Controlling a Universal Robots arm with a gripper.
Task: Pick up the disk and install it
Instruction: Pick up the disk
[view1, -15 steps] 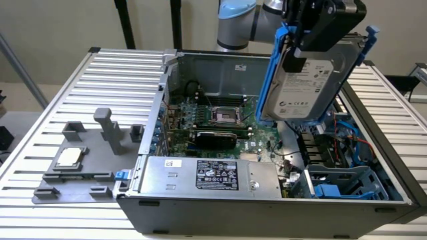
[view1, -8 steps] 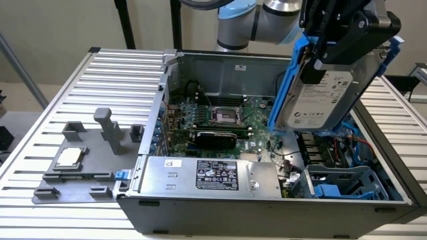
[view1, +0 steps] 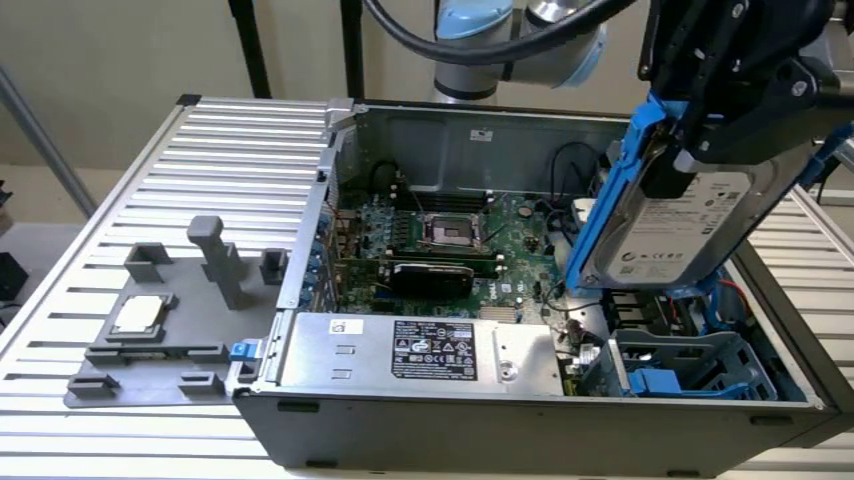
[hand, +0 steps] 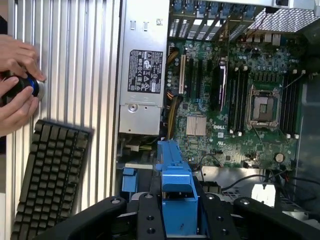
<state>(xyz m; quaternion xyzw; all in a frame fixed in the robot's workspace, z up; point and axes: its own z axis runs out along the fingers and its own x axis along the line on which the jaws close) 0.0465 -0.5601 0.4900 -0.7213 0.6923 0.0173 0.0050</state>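
The disk (view1: 683, 232), a silver-grey drive with a white label and blue rails on its long edges, hangs on edge above the open computer case (view1: 534, 140), on the exterior view's right. My gripper (view1: 677, 160) is shut on its upper part, one black finger across the labelled face. In the wrist view the disk's blue rail (hand: 177, 192) stands between my black fingers (hand: 147, 217), with the gripper (hand: 178, 217) over the case interior. Below the disk in the case lies the blue drive cage (view1: 694, 365).
A power supply (view1: 414, 350) and motherboard (view1: 441, 235) lie inside the case. A grey fixture (view1: 160, 330) with a small square chip (view1: 140, 315) rests on the slatted table at the exterior view's left. Beside the case, a person's hands (hand: 15, 85) are near a keyboard (hand: 50, 180).
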